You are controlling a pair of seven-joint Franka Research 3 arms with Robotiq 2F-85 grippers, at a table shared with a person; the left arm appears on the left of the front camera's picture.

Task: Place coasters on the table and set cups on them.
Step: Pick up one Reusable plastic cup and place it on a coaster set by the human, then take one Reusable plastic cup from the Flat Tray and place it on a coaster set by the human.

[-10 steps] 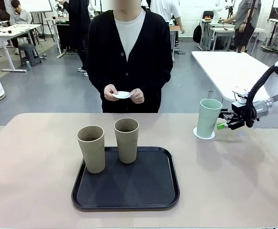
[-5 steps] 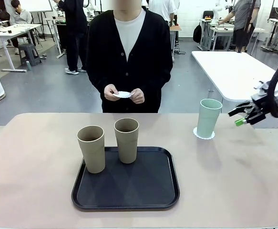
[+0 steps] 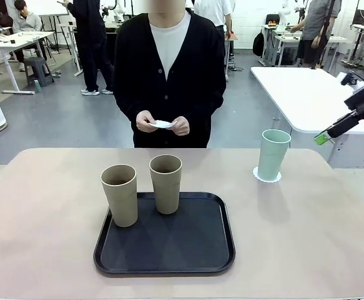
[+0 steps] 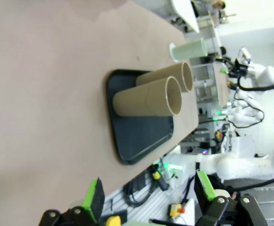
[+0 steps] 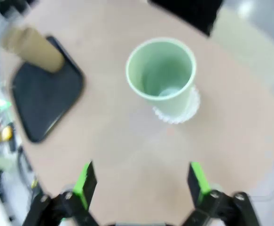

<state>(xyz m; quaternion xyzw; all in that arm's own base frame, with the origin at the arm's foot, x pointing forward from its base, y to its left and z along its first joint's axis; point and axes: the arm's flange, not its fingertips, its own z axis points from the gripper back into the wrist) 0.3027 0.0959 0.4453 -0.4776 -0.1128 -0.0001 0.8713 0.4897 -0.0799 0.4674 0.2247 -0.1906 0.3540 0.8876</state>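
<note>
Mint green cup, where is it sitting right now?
In the front view, the mint green cup stands upright on a white coaster toward the far right of the table, well apart from the black tray to its left.

both grippers open, nothing held
the right gripper (image 3: 323, 135) hung high at the front view's right edge, angled down toward the left, jaws spread wide and empty. the left gripper (image 4: 150, 193) had its jaws well apart, gripping nothing
</note>
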